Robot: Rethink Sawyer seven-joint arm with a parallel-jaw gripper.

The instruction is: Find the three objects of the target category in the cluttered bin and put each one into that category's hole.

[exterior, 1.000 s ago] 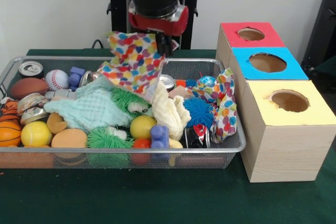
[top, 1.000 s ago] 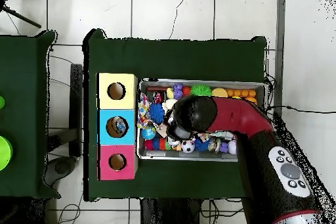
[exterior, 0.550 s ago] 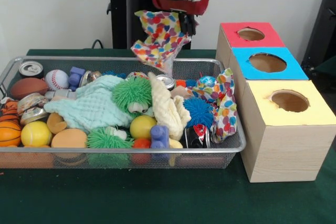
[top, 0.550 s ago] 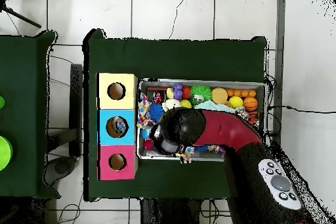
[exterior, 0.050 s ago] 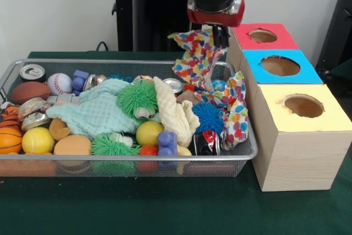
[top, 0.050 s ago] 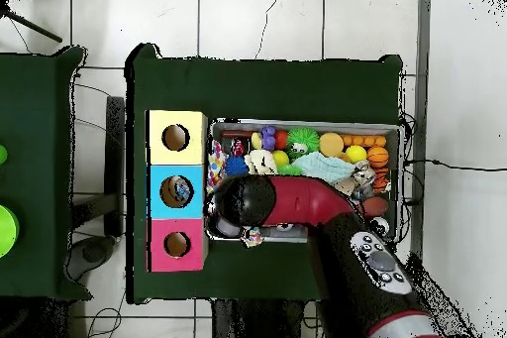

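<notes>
Front view, nearest first: a wire mesh bin [exterior, 0.050 s ago: 137, 164] sits on a green tablecloth [exterior, 0.050 s ago: 165, 207], packed with balls, cans, spiky green toys and cloths. Along its near edge lie a yellow ball [exterior, 0.050 s ago: 37, 140], a blue toy block [exterior, 0.050 s ago: 167, 142] and a crushed can [exterior, 0.050 s ago: 207, 142]. A mint green cloth [exterior, 0.050 s ago: 96, 113] and a cream cloth [exterior, 0.050 s ago: 175, 115] are heaped in the middle. To the right stands a wooden box with 3 holes: yellow top [exterior, 0.050 s ago: 303, 107] nearest, blue top [exterior, 0.050 s ago: 280, 65] behind it, red top [exterior, 0.050 s ago: 263, 36] farthest. At the bin's far right corner, beside the red section, the gripper [exterior, 0.050 s ago: 219, 36] is closed on a multicoloured spotted cloth [exterior, 0.050 s ago: 197, 59], which hangs clear above the bin contents. A second spotted cloth [exterior, 0.050 s ago: 236, 108] drapes over the bin's right rim.
</notes>
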